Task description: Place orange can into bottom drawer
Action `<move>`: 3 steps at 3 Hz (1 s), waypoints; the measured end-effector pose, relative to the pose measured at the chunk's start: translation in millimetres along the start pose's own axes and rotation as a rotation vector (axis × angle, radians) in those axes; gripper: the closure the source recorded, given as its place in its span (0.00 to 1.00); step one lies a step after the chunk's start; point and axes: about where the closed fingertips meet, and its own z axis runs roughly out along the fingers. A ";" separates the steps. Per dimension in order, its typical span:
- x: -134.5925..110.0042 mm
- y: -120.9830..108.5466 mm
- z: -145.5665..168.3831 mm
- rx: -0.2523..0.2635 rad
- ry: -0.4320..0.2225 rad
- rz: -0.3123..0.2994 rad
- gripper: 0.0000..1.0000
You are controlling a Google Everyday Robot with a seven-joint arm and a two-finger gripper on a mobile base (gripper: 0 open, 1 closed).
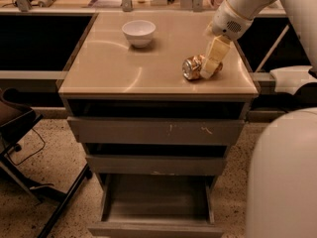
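Observation:
The orange can [191,67] lies on its side on the beige cabinet top [124,73], near the right edge, silver end facing front-left. My gripper [211,64] reaches down from the upper right and sits right at the can, covering its right part. The bottom drawer [156,202] is pulled open below, and its grey floor is bare.
A white bowl [138,32] stands at the back of the cabinet top. The two upper grey drawers [148,132] are slightly pulled out. A black chair base [29,182] is at the left on the floor. My white robot body [285,177] fills the lower right.

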 end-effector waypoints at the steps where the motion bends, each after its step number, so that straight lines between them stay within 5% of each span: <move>1: 29.1 -33.8 19.1 -0.009 0.042 0.045 0.00; 3: 53.4 -72.7 34.0 0.043 -0.005 0.020 0.00</move>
